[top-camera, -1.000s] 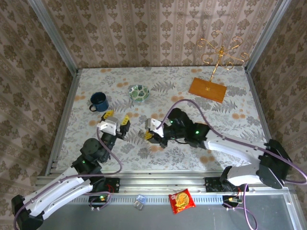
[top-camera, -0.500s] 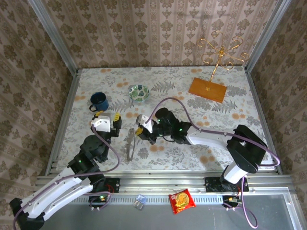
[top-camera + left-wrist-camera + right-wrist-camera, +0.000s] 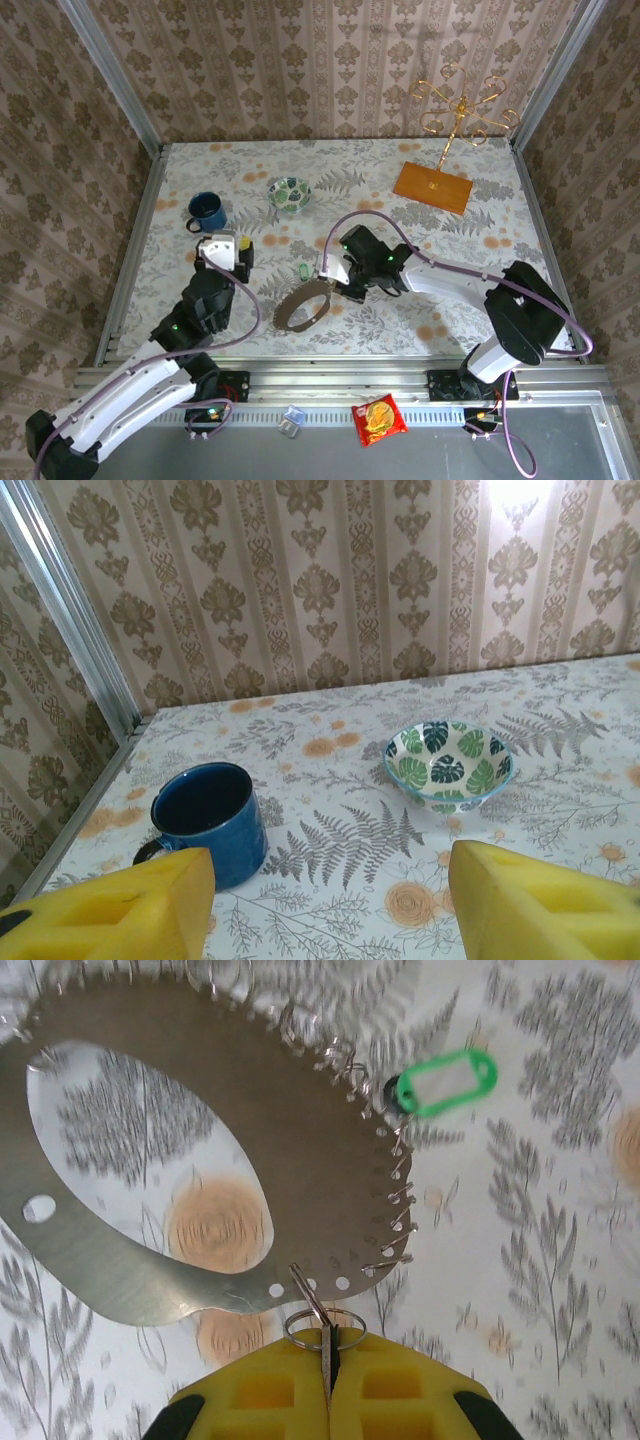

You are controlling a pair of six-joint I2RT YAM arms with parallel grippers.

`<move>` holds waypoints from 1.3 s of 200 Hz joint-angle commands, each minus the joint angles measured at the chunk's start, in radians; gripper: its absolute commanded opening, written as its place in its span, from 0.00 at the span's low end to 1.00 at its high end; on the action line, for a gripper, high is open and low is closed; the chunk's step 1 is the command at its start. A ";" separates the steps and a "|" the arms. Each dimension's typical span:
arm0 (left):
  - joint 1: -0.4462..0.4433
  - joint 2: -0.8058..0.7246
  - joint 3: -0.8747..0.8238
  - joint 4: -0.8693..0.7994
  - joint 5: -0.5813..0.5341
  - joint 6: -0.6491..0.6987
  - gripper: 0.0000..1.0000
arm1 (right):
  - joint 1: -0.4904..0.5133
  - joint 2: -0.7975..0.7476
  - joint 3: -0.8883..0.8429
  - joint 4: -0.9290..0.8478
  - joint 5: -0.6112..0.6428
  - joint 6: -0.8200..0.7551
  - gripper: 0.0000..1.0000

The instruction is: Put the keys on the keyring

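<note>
Within a second the keyring (image 3: 285, 318) had gone from hanging edge-on to hanging tilted from the right gripper, being lowered to the tabletop (image 3: 480, 250). The right gripper (image 3: 338, 287) had shifted right to the hoop's far-right rim, and the left gripper (image 3: 230, 248) had drawn back to the left. The right gripper was clamped shut on a thin key (image 3: 326, 1355) seen edge-on. The key's small split ring (image 3: 322, 1325) was already linked to the hoop's punched edge. The green key (image 3: 303, 270) was just beyond the hoop's far rim, already attached. The left gripper hung wide and empty, its yellow fingers (image 3: 110, 900) facing the blue mug (image 3: 206, 211) and the patterned bowl (image 3: 290, 193), likely held clear so the other arm could work. The hoop hung toward the near middle with the tabletop's near edge close behind it, which left little room on that side. Bare tabletop lay open to the right and far right up to the gold wire stand (image 3: 460, 110), while the mug and bowl crowded the far left.
</note>
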 commanded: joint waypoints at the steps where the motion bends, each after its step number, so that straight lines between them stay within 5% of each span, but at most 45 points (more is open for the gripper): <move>1: 0.032 0.018 0.030 -0.015 0.036 -0.036 0.64 | 0.000 -0.028 -0.032 -0.145 0.118 -0.082 0.01; 41: 0.106 0.059 0.032 -0.009 0.103 -0.062 0.65 | -0.001 0.003 -0.047 -0.229 0.200 -0.116 0.03; 76: 0.178 0.113 0.053 0.000 0.172 -0.050 0.68 | -0.007 -0.002 -0.053 -0.303 0.235 -0.136 0.15; 116: 0.285 0.189 0.065 0.024 0.306 0.011 0.88 | -0.092 -0.141 -0.075 -0.259 0.127 -0.090 0.32; 130: 0.318 0.214 0.066 0.031 0.340 0.027 0.95 | -0.137 -0.222 -0.088 -0.161 0.098 -0.021 0.39; 145: 0.396 0.243 0.066 0.034 0.401 0.035 1.00 | -0.212 -0.286 -0.115 -0.012 0.149 0.142 0.60; 163: 0.468 0.276 0.064 0.028 0.487 0.039 1.00 | -0.338 -0.330 -0.133 0.092 0.180 0.324 0.67; 202: 0.606 0.357 0.049 0.071 0.597 0.039 1.00 | -0.524 -0.401 -0.318 0.393 0.339 0.523 0.71; 229: 0.654 0.438 0.006 0.199 0.603 0.050 1.00 | -0.589 -0.366 -0.442 0.638 0.451 0.513 0.71; 260: 0.673 0.549 -0.048 0.407 0.588 0.090 1.00 | -0.620 -0.261 -0.537 0.948 0.431 0.474 0.70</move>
